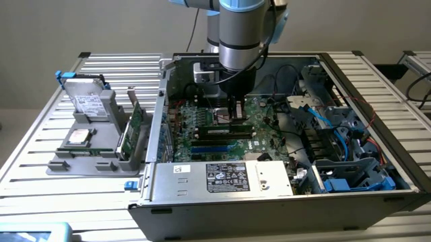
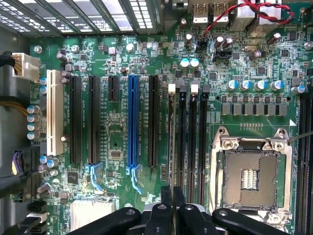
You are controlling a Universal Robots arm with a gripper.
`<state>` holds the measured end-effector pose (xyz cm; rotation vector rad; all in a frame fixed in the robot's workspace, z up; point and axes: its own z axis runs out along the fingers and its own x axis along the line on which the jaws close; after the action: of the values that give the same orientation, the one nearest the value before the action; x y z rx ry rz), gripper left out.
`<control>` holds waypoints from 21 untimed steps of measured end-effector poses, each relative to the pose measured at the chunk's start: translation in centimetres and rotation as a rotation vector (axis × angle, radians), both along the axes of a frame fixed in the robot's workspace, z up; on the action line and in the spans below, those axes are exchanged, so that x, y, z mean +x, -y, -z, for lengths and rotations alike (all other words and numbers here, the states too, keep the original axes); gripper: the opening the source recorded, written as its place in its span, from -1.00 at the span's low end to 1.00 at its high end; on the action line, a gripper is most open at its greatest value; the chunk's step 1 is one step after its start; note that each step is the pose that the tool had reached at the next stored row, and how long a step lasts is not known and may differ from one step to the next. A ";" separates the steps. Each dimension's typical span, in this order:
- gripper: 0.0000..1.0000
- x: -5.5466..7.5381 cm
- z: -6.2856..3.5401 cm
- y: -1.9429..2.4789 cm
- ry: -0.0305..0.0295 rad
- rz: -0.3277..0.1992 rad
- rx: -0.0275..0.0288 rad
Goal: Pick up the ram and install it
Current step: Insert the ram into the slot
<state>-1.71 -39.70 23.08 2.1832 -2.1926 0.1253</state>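
One closed gripper [image 2: 172,198], four memory slots [image 2: 181,142] — one ram [image 1: 225,131] seated.

Computer case [image 1: 269,219] on desk [image 1: 34,186] — parts rack [image 1: 81,164] beside it, exterior view's left. End effector [image 1: 235,117] inside case, over motherboard [image 2: 117,147] — memory slots [image 2: 193,142] directly beneath.

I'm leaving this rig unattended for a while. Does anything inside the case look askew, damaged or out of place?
Nothing stands out. The motherboard looks intact, its expansion slots straight and parallel; the processor socket is bare, with no chip in it.
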 end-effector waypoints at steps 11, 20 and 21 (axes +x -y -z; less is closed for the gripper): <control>-0.74 0.0 0.14 -0.03 0.0000 0.000 0.0001; -0.74 0.0 0.19 -0.13 0.0000 0.000 0.0000; -0.74 0.0 0.19 -0.12 0.0000 0.000 0.0000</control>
<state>-1.71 -39.58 22.88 2.1833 -2.1925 0.1253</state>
